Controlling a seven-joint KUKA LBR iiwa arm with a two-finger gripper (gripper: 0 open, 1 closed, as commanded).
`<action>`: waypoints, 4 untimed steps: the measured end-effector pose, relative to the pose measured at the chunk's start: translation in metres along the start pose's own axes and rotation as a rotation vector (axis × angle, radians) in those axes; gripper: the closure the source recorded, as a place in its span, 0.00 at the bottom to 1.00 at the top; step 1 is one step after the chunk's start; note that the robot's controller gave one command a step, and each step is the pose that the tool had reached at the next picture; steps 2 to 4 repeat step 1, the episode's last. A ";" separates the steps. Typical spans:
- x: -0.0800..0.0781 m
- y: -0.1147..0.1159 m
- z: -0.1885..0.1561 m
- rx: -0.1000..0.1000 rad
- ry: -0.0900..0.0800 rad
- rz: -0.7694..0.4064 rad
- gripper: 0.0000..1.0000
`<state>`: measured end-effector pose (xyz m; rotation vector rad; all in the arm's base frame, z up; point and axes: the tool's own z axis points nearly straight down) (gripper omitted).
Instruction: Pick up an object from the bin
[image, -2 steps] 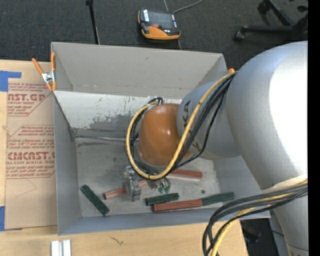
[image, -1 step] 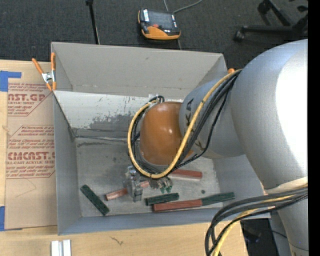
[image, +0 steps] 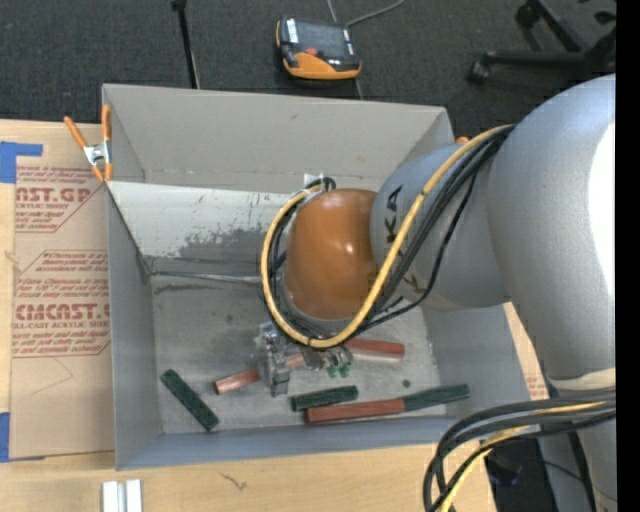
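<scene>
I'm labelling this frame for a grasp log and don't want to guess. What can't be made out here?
All in the camera view:
- Bin floor beneath the orange wrist cover: hidden by the arm.
- Red stick: its left end runs under the wrist, so its full length is unknown.
- Whether the gripper touches the copper-coloured stick beside it: too small to tell.

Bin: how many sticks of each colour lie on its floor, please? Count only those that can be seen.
Green sticks: 3
Red sticks: 3
Total: 6
Anything under the arm is hidden and not counted.
</scene>
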<state>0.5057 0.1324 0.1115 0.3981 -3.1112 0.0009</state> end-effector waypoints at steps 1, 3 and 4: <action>-0.001 0.000 -0.017 0.000 -0.005 -0.001 1.00; -0.001 0.000 -0.017 0.000 -0.005 -0.001 1.00; -0.001 0.000 -0.017 0.000 -0.005 -0.001 1.00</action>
